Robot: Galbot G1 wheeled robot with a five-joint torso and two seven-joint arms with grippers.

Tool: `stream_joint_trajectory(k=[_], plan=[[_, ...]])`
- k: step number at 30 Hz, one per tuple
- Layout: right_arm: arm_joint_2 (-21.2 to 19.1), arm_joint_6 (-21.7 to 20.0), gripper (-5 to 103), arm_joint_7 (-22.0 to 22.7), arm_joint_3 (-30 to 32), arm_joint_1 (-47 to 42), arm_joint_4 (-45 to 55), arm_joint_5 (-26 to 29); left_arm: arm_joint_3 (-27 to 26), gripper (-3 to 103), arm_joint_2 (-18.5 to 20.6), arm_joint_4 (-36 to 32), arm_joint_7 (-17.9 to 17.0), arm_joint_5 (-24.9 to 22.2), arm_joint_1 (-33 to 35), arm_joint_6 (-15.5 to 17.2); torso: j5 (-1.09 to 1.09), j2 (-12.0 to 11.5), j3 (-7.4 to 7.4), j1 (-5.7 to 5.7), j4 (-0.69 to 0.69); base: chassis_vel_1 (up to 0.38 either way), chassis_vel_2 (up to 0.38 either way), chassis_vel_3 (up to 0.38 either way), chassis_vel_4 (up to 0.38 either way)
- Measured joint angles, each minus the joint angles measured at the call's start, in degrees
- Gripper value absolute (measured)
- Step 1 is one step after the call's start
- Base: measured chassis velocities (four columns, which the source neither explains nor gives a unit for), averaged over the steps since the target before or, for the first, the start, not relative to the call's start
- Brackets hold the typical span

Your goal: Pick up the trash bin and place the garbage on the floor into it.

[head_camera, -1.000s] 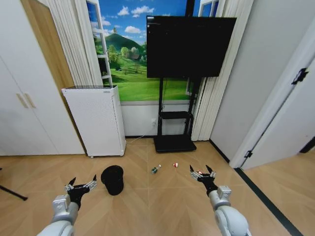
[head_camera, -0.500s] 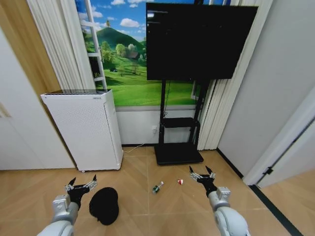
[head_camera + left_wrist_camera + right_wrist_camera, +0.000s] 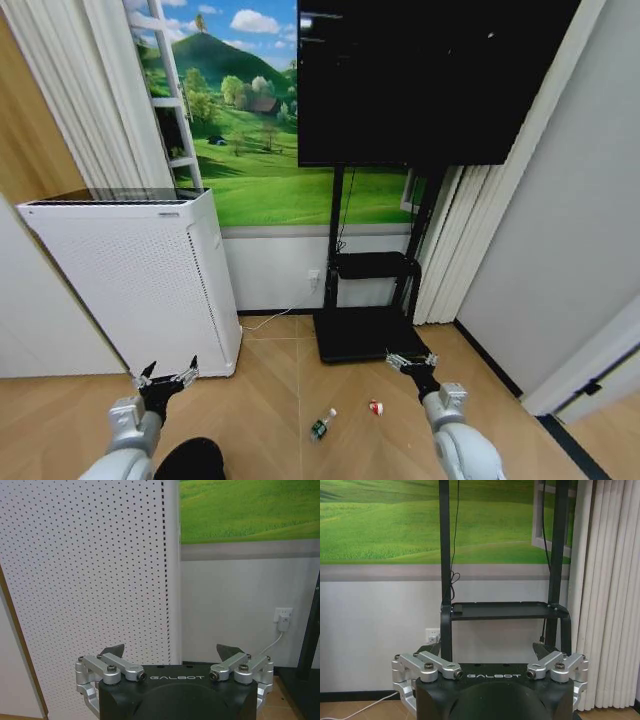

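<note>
Counts: 2 grippers, 1 bin, 2 bits of garbage in sight (1 bottle, 1 small red-and-white item).

Left gripper (image 3: 167, 377) sits low at the left of the head view, fingers spread wide, nothing in them. In the left wrist view the left gripper (image 3: 173, 651) faces the white box appliance (image 3: 85, 580) w/ its metal fingers apart and empty.

Trash bin (image 3: 190, 460) is on the floor (image 3: 270, 400) just right of the left arm, at the bottom edge of the head view, partly cut off; black, rounded, dark matte.

White box appliance (image 3: 130, 275) stands upright behind the left gripper against the wall; tall, flat-sided, perforated w/ fine dots. A white cable (image 3: 262, 318) runs on the floor from its side toward a wall socket (image 3: 313, 277).

Bottle (image 3: 321, 426) lies on its side mid-floor, clear plastic, green label, white cap. Small red-and-white item (image 3: 375, 407) lies near it to the right, apart from it.

TV stand (image 3: 365, 300), black metal w/ a shelf & flat base, stands behind these; big black screen (image 3: 430, 80) above. Green meadow mural (image 3: 250, 170) behind.

Right gripper (image 3: 412, 361) hangs in front of the stand base, above the red-and-white item, fingers wide apart & empty. In the right wrist view the right gripper (image 3: 490, 651) points at the stand shelf (image 3: 502, 610); pleated white curtain (image 3: 607, 590) beside it.

Floor: tan wood, herringbone.
</note>
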Motion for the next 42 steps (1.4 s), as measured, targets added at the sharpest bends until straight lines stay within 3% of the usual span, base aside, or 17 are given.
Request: stream_joint_trajectory(k=[3,23,42], plan=[[0.00,0.08,100,0.04,-0.02,-0.15,-0.01,0.02,0.02,100,-0.11,0.01,-0.04,0.02,0.20,-0.39,0.09,0.02,-0.02,-0.05,0.01,0.044,-0.044,-0.036,0.030],[0.18,0.17,100,0.53,0.01,0.11,0.25,0.55,-0.15,100,-0.30,-0.13,0.49,0.38,0.11,-1.12,0.07,-0.12,-0.08,-0.05,0.00,0.017,-0.013,-0.014,0.016],[0.22,0.29,100,0.55,0.25,-0.09,0.01,0.67,-0.02,100,-0.50,0.24,1.50,1.84,0.00,-1.00,0.07,-4.84,-2.75,-2.09,0.00,0.000,0.000,0.000,0.000]])
